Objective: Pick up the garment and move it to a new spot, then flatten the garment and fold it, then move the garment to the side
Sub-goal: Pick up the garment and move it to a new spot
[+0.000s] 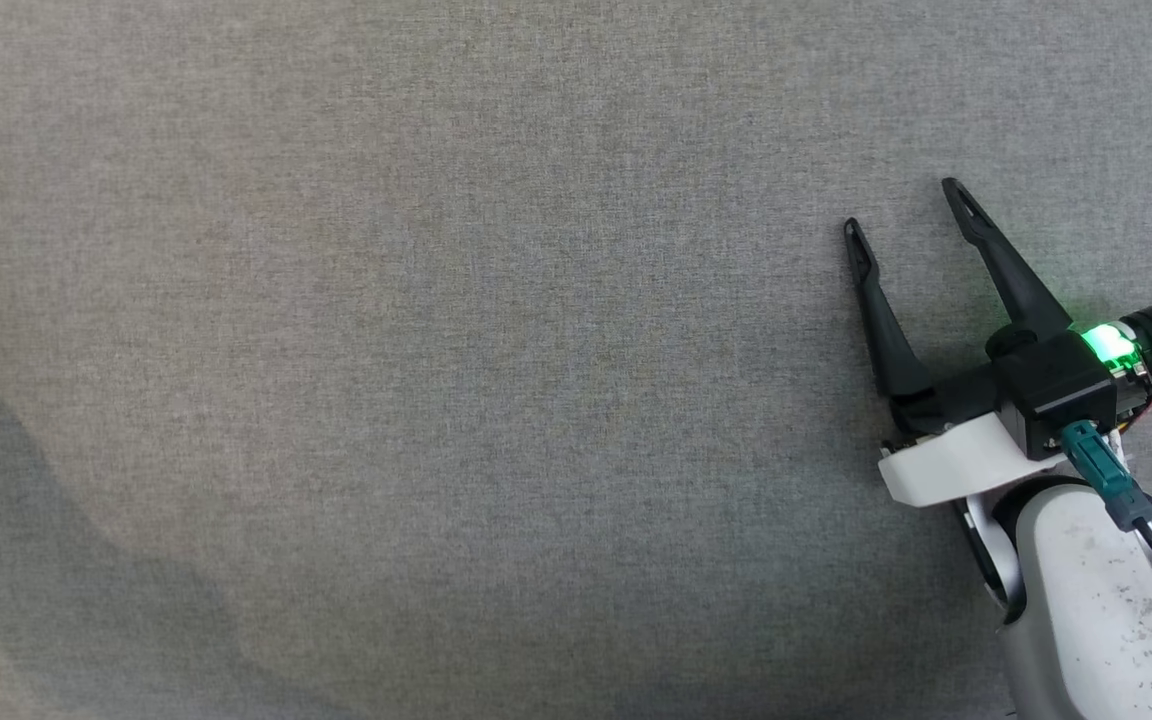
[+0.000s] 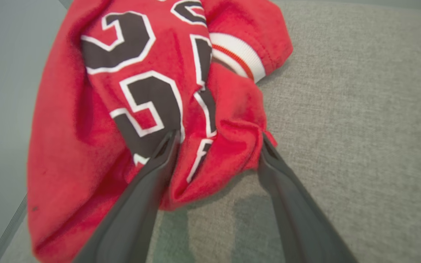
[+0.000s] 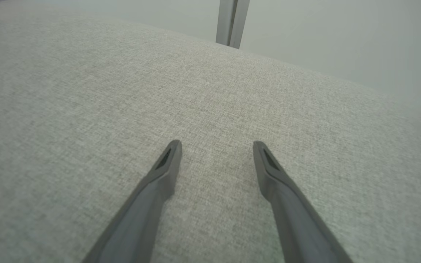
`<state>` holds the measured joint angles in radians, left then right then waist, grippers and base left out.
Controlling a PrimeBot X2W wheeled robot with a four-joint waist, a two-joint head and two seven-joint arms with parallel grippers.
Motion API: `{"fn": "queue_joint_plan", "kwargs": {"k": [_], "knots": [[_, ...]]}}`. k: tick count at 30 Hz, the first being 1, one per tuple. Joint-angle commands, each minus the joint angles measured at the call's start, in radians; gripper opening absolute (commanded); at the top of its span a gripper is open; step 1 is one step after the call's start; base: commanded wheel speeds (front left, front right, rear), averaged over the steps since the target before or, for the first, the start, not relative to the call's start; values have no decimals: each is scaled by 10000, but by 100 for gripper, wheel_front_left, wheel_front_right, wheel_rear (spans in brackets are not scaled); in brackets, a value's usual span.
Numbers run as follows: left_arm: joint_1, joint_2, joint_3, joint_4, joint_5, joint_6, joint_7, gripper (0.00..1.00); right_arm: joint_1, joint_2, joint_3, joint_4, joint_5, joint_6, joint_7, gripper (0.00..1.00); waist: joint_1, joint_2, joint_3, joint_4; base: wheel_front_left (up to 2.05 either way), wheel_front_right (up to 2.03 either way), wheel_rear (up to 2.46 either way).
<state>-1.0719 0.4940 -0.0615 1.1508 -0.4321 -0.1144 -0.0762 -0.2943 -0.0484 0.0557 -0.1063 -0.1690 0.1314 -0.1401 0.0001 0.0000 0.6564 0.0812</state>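
**While the jersey lies bunched at the edge, take a deep bite first**

Since the red garment [image 2: 152, 91] sits crumpled at the edge of the grey padded surface [image 2: 342, 109], black-and-white numerals up and a white ribbed band on its far side, I judge the pickup to be the step in hand. The left gripper [image 2: 218, 136] stands wide open astride a raised fold at the heap's near right. One finger overlies the numerals and the other flanks the fold's right margin; whether either touches cloth I cannot tell. It is best to sink lower so the fold sits well between the fingers before closing, then lift straight, lest a thin pinch slip or the heap slide off the edge. The right gripper [image 1: 901, 207] hangs spread and empty over bare surface, free to take a second corner for flattening.
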Motion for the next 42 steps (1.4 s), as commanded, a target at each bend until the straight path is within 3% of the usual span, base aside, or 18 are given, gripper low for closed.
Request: {"fn": "queue_joint_plan", "kwargs": {"k": [1,2,3,4,5,16,23,35,42], "knots": [[-92,89,-35,204,-16,32,73,100,70,-43,-22,-4,-66,-15,59,100,-1,0,96,-63,0,0,0],[-116,78,-33,283,-37,68,53,91,49,-46,-28,-24,-71,-15,60,100,-1,0,118,-65,0,0,0],[-158,66,-17,389,-71,87,24,33,23,-46,-40,-39,-70,-15,52,100,-1,0,141,-66,0,0,0],[-186,70,-16,448,-77,86,-6,13,8,-46,-49,-39,-64,-15,42,100,-1,0,151,-67,0,0,0],[-204,77,-28,518,-91,83,-67,0,-20,-47,-58,-28,-66,-15,20,100,-1,0,152,-69,0,0,0],[-401,761,-261,551,80,-68,-1279,0,-92,-40,16,713,412,-13,-424,100,-1,0,-958,-209,0,0,0],[-731,1133,-1039,-308,499,-159,-1677,0,70,-38,70,1516,865,-13,-756,100,-1,0,-2193,-333,0,0,0],[-534,743,-4401,-4010,-254,-166,-1103,0,779,-36,-44,2787,1722,-13,-1162,100,-1,0,-4586,-672,0,0,0],[-68,-294,-5481,-6604,-1495,-153,-602,0,1092,-38,-258,3159,2187,-13,-1242,100,-1,0,-5441,-1016,0,0,0]]}}
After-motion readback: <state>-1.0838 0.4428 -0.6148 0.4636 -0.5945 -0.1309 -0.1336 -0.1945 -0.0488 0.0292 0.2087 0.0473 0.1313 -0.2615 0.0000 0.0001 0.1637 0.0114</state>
